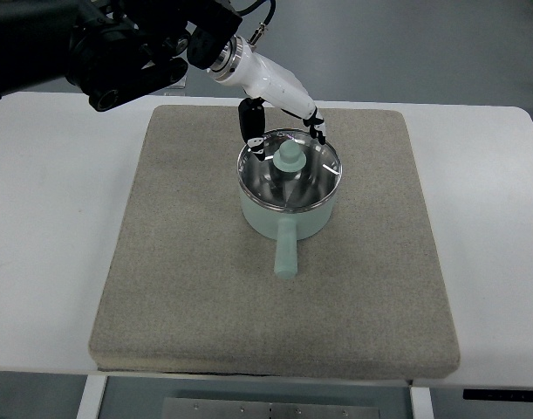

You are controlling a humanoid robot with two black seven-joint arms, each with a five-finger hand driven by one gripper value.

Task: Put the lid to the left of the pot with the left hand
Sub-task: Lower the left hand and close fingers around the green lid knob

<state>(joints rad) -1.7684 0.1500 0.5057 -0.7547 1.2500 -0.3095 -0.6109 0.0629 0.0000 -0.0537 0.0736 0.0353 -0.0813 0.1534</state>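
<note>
A mint-green pot (311, 220) stands on the grey mat (187, 288), its handle (286, 253) pointing toward the near edge. The glass lid (317, 181) with a mint knob (290, 158) sits on the pot. My left hand (288, 140), white with black fingers, reaches in from the upper left and hovers over the lid's far rim. Its thumb (252, 131) is at the left of the rim and its other fingers (318, 131) at the right, spread, just behind the knob. They grip nothing.
The mat lies on a white table (48, 262). Bare mat shows to the left of the pot (187, 201) and to its right. The dark arm (118, 52) crosses the upper left corner.
</note>
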